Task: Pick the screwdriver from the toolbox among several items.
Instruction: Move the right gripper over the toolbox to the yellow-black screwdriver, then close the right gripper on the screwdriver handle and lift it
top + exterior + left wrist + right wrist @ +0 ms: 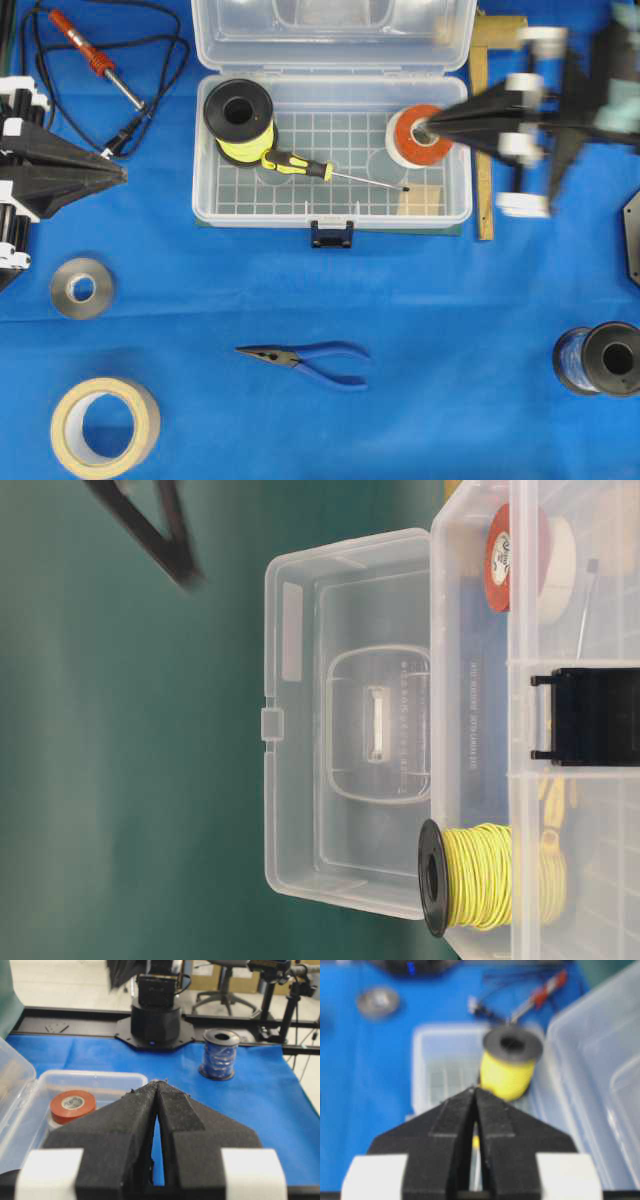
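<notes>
- The left gripper (122, 172) sat clenched and empty at the table's left edge.
- The screwdriver (300, 166) lay in the toolbox (331, 217), its handle against the yellow wire spool (239, 118).
- The right gripper (430, 125), clenched and empty, hung above the orange-red tape roll (422, 148).

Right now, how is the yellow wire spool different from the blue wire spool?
The black spool of yellow wire sits inside the clear plastic toolbox; the black spool of blue wire stands outside it, on the blue cloth. One carries yellow wire, the other blue. Both stand upright.
</notes>
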Robot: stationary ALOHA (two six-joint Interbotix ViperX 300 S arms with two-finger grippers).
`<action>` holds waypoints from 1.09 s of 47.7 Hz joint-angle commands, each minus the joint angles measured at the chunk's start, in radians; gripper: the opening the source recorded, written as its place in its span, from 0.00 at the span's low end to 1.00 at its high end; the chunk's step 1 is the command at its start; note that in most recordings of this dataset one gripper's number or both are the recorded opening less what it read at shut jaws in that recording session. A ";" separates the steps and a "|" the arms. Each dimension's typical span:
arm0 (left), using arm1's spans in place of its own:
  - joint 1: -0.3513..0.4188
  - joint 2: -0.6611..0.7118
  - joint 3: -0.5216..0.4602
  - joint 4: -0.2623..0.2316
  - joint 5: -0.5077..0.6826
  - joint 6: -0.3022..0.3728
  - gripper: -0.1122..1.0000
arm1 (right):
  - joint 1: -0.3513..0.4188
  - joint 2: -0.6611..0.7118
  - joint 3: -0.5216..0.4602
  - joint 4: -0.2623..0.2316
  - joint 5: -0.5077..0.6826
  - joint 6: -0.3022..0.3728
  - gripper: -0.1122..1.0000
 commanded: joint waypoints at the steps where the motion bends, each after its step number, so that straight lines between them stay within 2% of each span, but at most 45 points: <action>1: -0.002 0.009 -0.011 -0.002 -0.011 0.000 0.10 | -0.020 0.104 -0.123 0.005 0.078 0.009 0.11; 10: -0.002 0.009 -0.011 -0.005 -0.015 0.000 0.10 | -0.046 0.319 -0.318 0.000 0.255 0.034 0.14; 14: -0.002 0.011 -0.009 -0.005 -0.017 0.000 0.10 | -0.049 0.397 -0.391 -0.003 0.321 0.038 0.29; 22: -0.002 0.011 -0.009 -0.006 -0.018 -0.002 0.10 | -0.051 0.546 -0.486 -0.006 0.377 0.038 0.71; 24: -0.003 0.011 -0.009 -0.006 -0.020 -0.002 0.10 | -0.051 0.577 -0.499 -0.006 0.379 0.040 0.77; 31: -0.002 0.011 -0.006 -0.006 -0.020 -0.002 0.10 | -0.057 0.673 -0.520 -0.003 0.374 0.043 0.75; 40: -0.002 0.011 -0.002 -0.006 -0.020 -0.002 0.10 | -0.054 0.785 -0.538 -0.003 0.365 0.086 0.74; 52: -0.002 0.011 0.005 -0.006 -0.020 0.000 0.10 | -0.044 0.839 -0.551 -0.005 0.353 0.095 0.73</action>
